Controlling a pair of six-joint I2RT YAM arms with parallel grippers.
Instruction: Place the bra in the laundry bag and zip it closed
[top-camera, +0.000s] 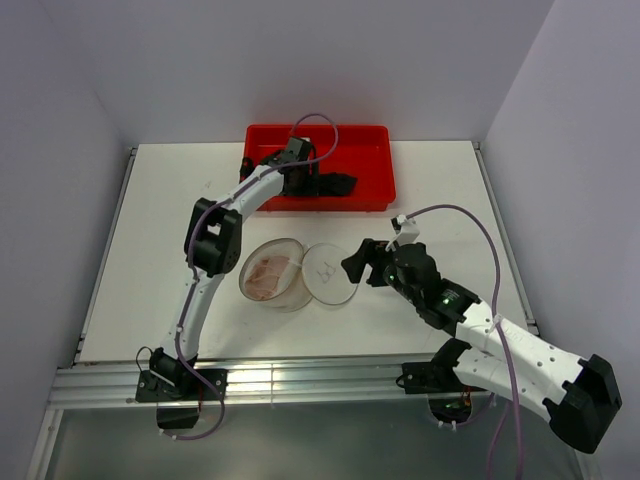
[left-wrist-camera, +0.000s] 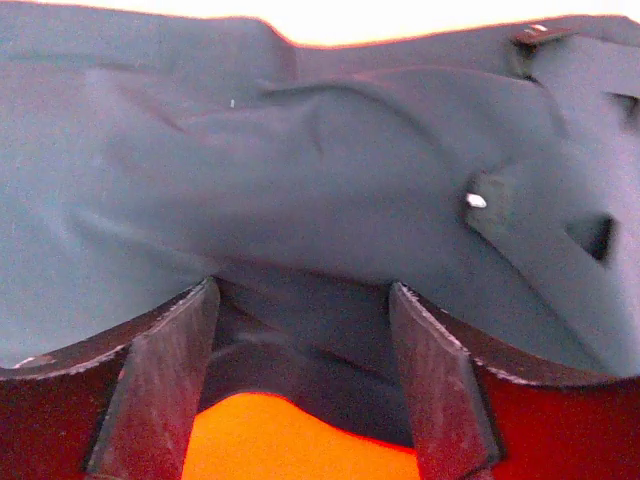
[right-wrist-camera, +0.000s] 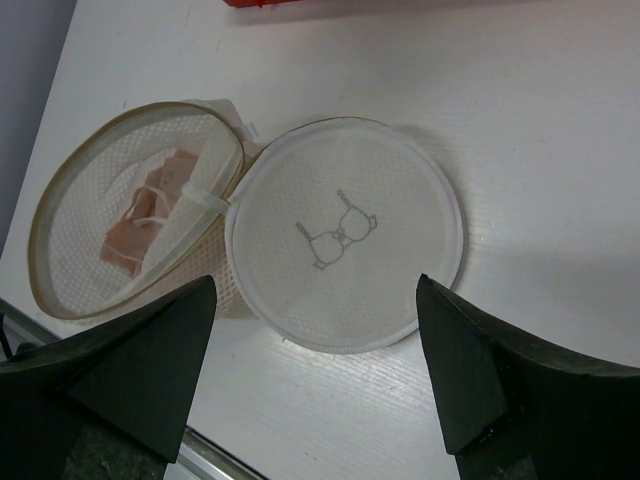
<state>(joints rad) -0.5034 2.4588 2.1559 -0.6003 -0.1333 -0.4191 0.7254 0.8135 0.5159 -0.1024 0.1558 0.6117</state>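
Observation:
The laundry bag (top-camera: 287, 290) lies open in the middle of the table, its tan-edged mouth facing up. The pale pink bra (top-camera: 268, 274) sits inside it; the right wrist view shows the bra (right-wrist-camera: 140, 225) through the mouth of the bag (right-wrist-camera: 90, 180). The round lid (top-camera: 330, 274) with the small bra drawing lies flat to the bag's right, still joined to it. My right gripper (top-camera: 353, 265) is open and empty just right of the lid (right-wrist-camera: 385, 275), hovering (right-wrist-camera: 315, 290) above it. My left gripper (top-camera: 312, 180) is far back in the red tray, open.
The red tray (top-camera: 365, 160) stands at the table's back edge with a dark garment (top-camera: 335, 185) in it. In the left wrist view that dark cloth (left-wrist-camera: 320, 170) fills the frame, a fold lying between my open fingers (left-wrist-camera: 160, 380) over the tray floor (left-wrist-camera: 270, 440).

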